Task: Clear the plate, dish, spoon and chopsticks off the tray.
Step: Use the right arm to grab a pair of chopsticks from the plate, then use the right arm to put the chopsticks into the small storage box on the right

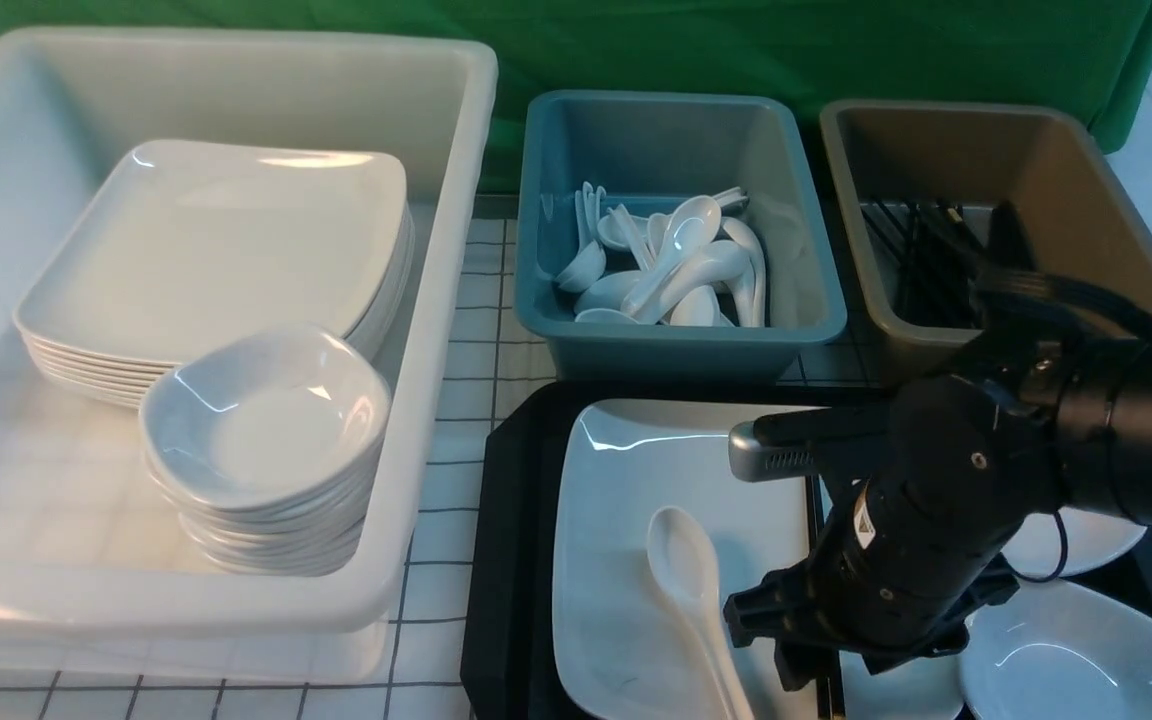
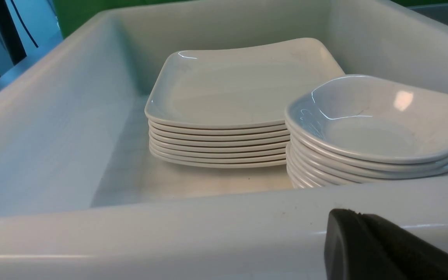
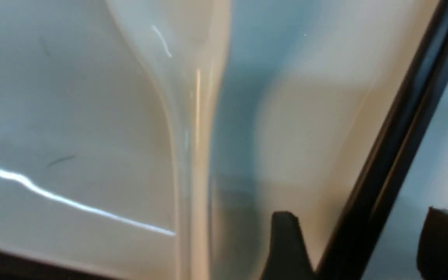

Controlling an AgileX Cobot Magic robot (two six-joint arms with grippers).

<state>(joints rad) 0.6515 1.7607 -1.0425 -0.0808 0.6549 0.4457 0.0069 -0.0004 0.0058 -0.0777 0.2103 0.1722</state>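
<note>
The black tray (image 1: pixel 506 560) holds the large white plate (image 1: pixel 626 520), and the white spoon (image 1: pixel 688 565) lies on that plate. Small white dishes (image 1: pixel 1076 665) sit on the tray's right part. My right arm (image 1: pixel 916 560) hangs low over the plate's right edge. In the right wrist view the right gripper (image 3: pixel 360 237) is open, and the black chopsticks (image 3: pixel 387 155) run between its two fingers, touching neither. At the near wall of the white tub, the left gripper (image 2: pixel 350 221) is shut and holds nothing.
The big white tub (image 1: pixel 436 300) at the left holds a stack of plates (image 1: pixel 226 250) and a stack of dishes (image 1: pixel 266 430). Behind the tray stand a blue tub (image 1: pixel 536 250) of spoons and a brown tub (image 1: pixel 1116 200) with black chopsticks.
</note>
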